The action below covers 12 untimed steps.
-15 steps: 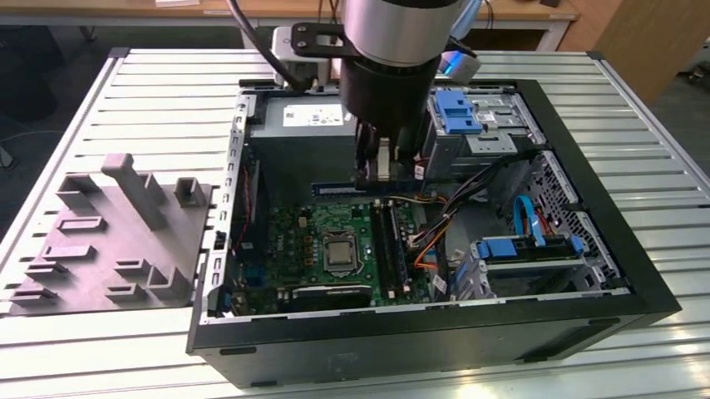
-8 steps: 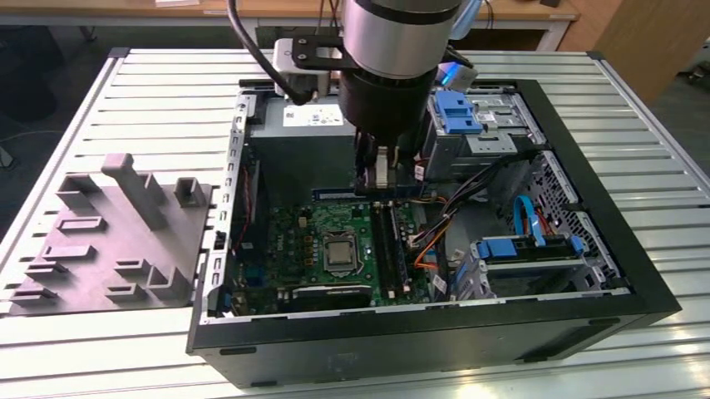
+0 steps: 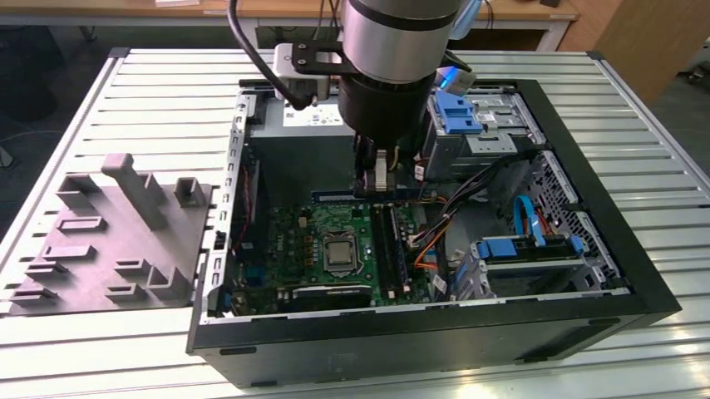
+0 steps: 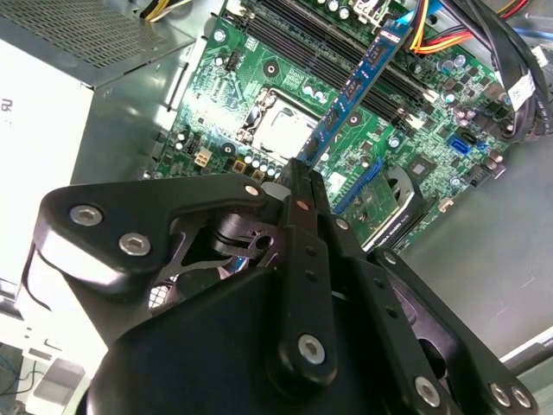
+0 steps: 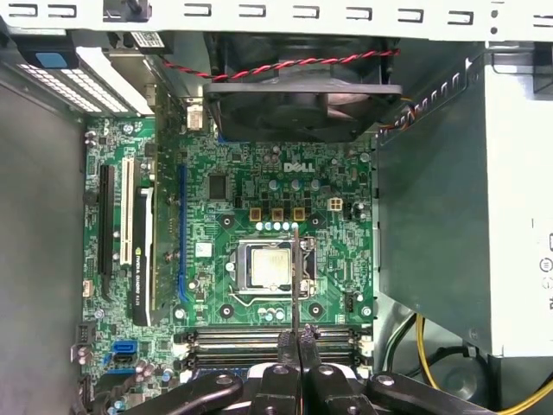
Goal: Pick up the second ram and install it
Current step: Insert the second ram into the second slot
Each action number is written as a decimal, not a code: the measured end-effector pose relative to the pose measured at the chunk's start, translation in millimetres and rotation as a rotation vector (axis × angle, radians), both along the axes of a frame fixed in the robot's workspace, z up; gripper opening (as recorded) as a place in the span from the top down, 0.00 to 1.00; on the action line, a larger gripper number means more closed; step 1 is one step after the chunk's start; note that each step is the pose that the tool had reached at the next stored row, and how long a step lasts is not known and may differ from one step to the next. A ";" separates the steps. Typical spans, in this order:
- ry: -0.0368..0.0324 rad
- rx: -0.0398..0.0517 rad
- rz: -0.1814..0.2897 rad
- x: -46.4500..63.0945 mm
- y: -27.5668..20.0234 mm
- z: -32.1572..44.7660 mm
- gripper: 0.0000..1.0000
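While desk carries open computer case, circuit board lies flat on case floor, black slots along one edge. Hand above board, fingers clamped on upper edge of second ram. Ram hangs clear of board, crosswise to slots. Likely light, stiff, thin, brittle. Best held by bare long edge, near middle, off chips and contacts. Gentle squeeze, no twisting.
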<state>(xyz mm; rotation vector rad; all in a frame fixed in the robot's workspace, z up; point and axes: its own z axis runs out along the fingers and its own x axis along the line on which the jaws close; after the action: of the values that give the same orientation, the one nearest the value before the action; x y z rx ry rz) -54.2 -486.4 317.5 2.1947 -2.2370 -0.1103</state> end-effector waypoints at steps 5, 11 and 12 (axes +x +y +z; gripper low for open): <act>0.0000 -0.0001 0.000 0.0 0.0 -0.3 0.88; 0.0000 0.0000 0.000 0.0 0.0 -0.4 0.88; 0.0000 0.0000 -0.001 0.0 0.0 -0.5 0.88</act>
<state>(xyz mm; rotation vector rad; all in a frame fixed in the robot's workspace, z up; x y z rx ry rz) -54.2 -486.4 317.0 2.1940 -2.2377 -0.1103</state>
